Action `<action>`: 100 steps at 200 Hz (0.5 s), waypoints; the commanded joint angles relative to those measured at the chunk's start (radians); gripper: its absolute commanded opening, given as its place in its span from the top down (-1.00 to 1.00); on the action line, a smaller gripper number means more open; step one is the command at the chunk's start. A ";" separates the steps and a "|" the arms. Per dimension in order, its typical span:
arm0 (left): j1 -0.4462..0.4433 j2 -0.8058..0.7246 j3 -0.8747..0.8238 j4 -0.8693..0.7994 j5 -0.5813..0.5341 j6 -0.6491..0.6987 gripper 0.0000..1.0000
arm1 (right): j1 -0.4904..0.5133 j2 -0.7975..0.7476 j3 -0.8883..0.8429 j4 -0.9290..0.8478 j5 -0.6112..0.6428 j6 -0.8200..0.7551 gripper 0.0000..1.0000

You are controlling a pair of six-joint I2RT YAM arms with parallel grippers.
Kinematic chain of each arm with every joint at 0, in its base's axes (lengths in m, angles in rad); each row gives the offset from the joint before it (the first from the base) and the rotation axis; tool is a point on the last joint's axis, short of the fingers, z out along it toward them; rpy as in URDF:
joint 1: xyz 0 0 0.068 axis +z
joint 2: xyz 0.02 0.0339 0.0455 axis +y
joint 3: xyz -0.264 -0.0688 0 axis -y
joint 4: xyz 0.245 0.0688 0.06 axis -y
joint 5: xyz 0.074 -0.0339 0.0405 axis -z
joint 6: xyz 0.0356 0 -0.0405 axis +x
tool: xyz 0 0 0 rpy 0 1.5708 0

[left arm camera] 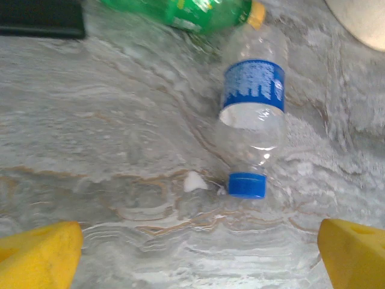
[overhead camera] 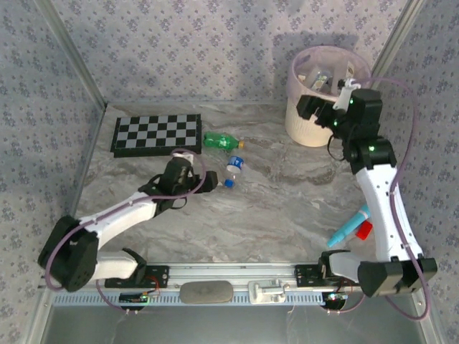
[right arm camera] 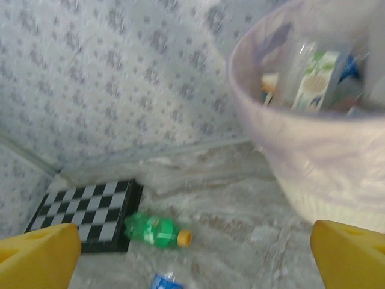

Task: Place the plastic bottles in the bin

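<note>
Checkerboard (overhead camera: 156,134) lies flat at the far left of the counter (overhead camera: 287,193). Left gripper (overhead camera: 209,182) hangs low over the counter, fingers (left arm camera: 39,256) spread wide and holding nothing. The clear bottle (overhead camera: 234,170) lies just beyond it, apart from both fingers. This bottle is on its side, its long axis diagonal, with the blue cap toward the near left and the gripper and the base toward the far right. Behind it, the green bottle (overhead camera: 220,141) is on its side, long axis left to right, yellow cap at the right end near the clear bottle's base; contact cannot be told. The bin (overhead camera: 308,132) stands upright at the far right, with several bottles (right arm camera: 313,81) inside. Right gripper (overhead camera: 326,107) is raised at the bin's near side, spread wide, empty. Teal-and-red object (overhead camera: 351,228) lies at the near right.
</note>
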 commanded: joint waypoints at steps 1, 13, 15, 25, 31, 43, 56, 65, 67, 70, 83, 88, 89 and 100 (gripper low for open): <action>-0.035 0.090 0.111 -0.047 0.033 0.052 -0.99 | 0.044 -0.057 -0.086 0.006 0.028 0.035 -0.99; -0.055 0.148 0.165 -0.085 0.029 0.066 -1.00 | 0.065 -0.085 -0.164 0.009 0.033 0.059 -1.00; -0.059 0.157 0.173 -0.090 0.027 0.068 -1.00 | 0.068 -0.090 -0.173 0.013 0.033 0.063 -1.00; -0.074 0.200 0.211 -0.123 0.013 0.079 -0.99 | 0.085 -0.113 -0.231 0.031 0.035 0.088 -1.00; -0.081 0.222 0.232 -0.143 0.001 0.084 -1.00 | 0.093 -0.124 -0.265 0.050 0.031 0.105 -0.99; -0.094 0.268 0.269 -0.177 -0.026 0.092 -0.99 | 0.108 -0.143 -0.337 0.098 0.022 0.143 -1.00; -0.104 0.307 0.297 -0.204 -0.059 0.099 -0.97 | 0.124 -0.147 -0.404 0.145 0.012 0.180 -1.00; -0.106 0.332 0.314 -0.216 -0.071 0.104 -0.94 | 0.132 -0.142 -0.438 0.168 0.009 0.202 -0.99; -0.108 0.337 0.317 -0.218 -0.073 0.104 -0.93 | 0.134 -0.139 -0.444 0.173 0.007 0.207 -0.99; -0.108 0.345 0.321 -0.219 -0.074 0.106 -0.91 | 0.138 -0.136 -0.451 0.179 0.004 0.214 -1.00; -0.109 0.370 0.335 -0.218 -0.077 0.108 -0.85 | 0.153 -0.114 -0.472 0.194 -0.011 0.233 -0.99; -0.110 0.380 0.340 -0.216 -0.076 0.109 -0.82 | 0.159 -0.104 -0.475 0.196 -0.015 0.239 -1.00; -0.111 0.382 0.341 -0.215 -0.075 0.109 -0.81 | 0.160 -0.103 -0.476 0.196 -0.016 0.239 -1.00; -0.111 0.402 0.352 -0.208 -0.073 0.109 -0.73 | 0.173 -0.081 -0.477 0.201 -0.023 0.246 -1.00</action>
